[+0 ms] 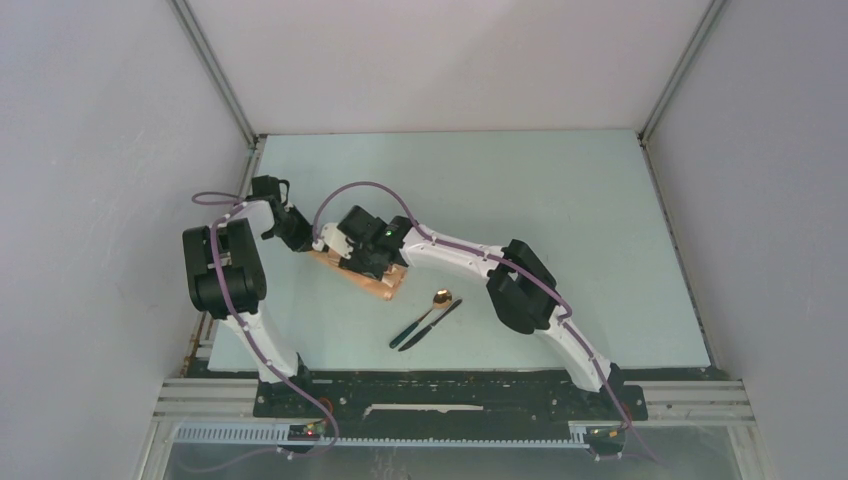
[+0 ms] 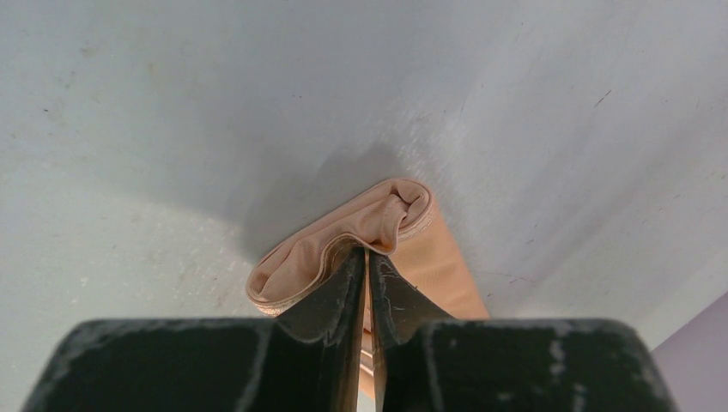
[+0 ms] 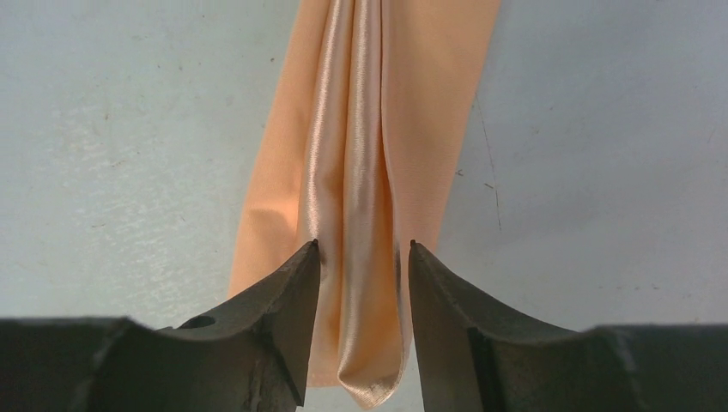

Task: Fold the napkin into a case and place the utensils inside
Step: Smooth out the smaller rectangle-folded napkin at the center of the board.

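Observation:
The peach-tan napkin (image 1: 393, 285) lies folded into a narrow strip on the table, mostly under both wrists. My left gripper (image 1: 318, 246) is shut on one end of it; in the left wrist view the fingertips (image 2: 367, 254) pinch the bunched hem of the napkin (image 2: 330, 245). My right gripper (image 1: 366, 264) is over the strip's other end; in the right wrist view it (image 3: 364, 246) is open, jaws either side of a raised shiny fold of the napkin (image 3: 360, 129). The spoon (image 1: 440, 298) with a gold bowl and the dark knife (image 1: 436, 322) lie together to the right of the napkin.
White enclosure walls stand close on the left, right and back. The black base rail (image 1: 440, 392) runs along the near edge. The right arm's elbow (image 1: 520, 285) hangs just right of the utensils.

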Controlling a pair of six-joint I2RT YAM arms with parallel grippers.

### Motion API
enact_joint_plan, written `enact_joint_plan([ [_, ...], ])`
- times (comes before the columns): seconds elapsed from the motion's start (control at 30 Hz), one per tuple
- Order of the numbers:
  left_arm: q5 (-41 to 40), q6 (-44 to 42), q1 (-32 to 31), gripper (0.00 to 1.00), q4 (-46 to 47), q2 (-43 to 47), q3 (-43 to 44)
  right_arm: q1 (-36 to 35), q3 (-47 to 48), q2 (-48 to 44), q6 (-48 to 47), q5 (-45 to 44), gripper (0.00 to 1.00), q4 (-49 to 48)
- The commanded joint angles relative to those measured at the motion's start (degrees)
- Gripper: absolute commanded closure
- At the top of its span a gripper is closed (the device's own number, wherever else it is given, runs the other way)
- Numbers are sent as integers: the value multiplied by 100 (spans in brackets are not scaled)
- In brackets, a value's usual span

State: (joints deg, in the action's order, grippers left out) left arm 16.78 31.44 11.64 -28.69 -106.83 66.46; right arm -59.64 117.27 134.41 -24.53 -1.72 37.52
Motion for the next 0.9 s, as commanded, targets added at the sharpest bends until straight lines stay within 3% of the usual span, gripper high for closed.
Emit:
enact_joint_plan([
  [0.0,-117,-178,-33,85,-117,-229,47,66,278,-226,139,110,49,-29],
  [0.33,-130,-174,-32,85,-119,-239,39,129,391,-77,116,110,50,98],
  [0.5,-136,-183,-37,85,-128,-224,34,76,413,39,72,110,61,109],
  [0.6,-139,-191,-31,85,-137,-215,43,56,426,90,73,58,62,80],
  [0.73,-137,-200,-34,83,-137,-211,43,40,464,156,57,49,53,71],
  [0.87,-126,-213,-33,83,-146,-213,51,30,548,270,59,-12,54,95],
])
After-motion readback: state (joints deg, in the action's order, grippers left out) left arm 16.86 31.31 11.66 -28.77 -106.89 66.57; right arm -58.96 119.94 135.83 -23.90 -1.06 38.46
